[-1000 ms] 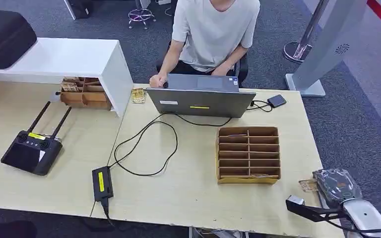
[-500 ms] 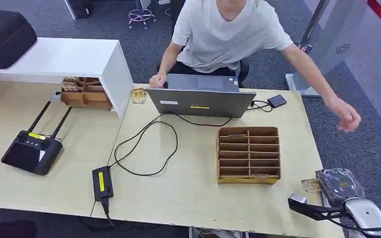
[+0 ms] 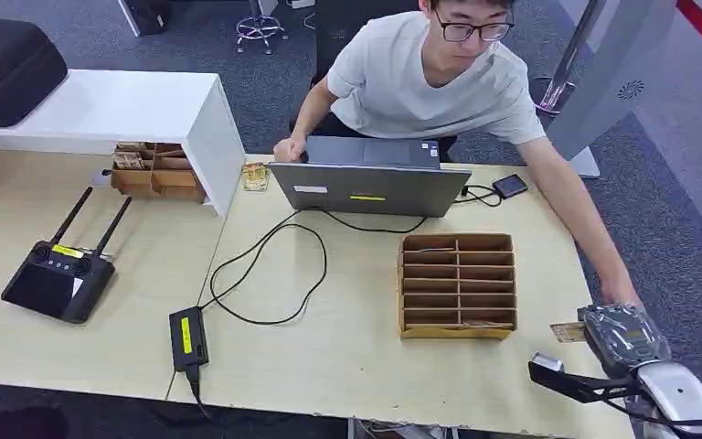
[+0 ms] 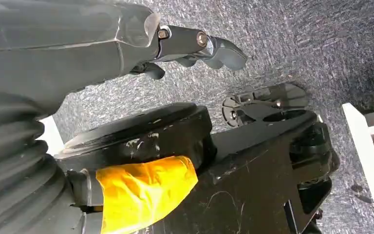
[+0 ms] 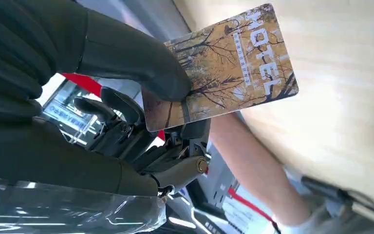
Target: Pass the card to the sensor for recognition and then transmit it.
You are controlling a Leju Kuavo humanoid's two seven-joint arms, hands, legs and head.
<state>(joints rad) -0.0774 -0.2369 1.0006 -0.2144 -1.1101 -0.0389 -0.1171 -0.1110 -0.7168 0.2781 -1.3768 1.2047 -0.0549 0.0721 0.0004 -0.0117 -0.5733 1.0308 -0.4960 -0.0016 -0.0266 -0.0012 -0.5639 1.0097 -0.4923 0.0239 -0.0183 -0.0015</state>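
At the lower right of the head view, the right hand (image 3: 623, 337), wrapped in clear plastic, holds the card (image 3: 568, 332) out over the right edge of the table (image 3: 347, 357), just right of the wooden slotted organizer (image 3: 458, 284). In the right wrist view the card (image 5: 219, 66), printed with bare trees and the word HOTEL, is pinched between the thick thumb and the darker fingers (image 5: 126, 58) of the right hand (image 5: 92, 97), its free end reaching out over the pale tabletop. A person (image 3: 439, 78) in a light T-shirt sits behind the open laptop (image 3: 370, 178) at the upper centre and stretches one arm down the right side of the frame; that person's hand (image 3: 620, 294) rests right at the top of the robot's right hand. The left hand (image 4: 195, 46) hangs above grey carpet in the left wrist view, its fingers wide open with nothing in them. On the left of the table lie a black remote controller (image 3: 59, 274) with two antennas and a black power adapter (image 3: 187, 338), whose cable loops up to the laptop.
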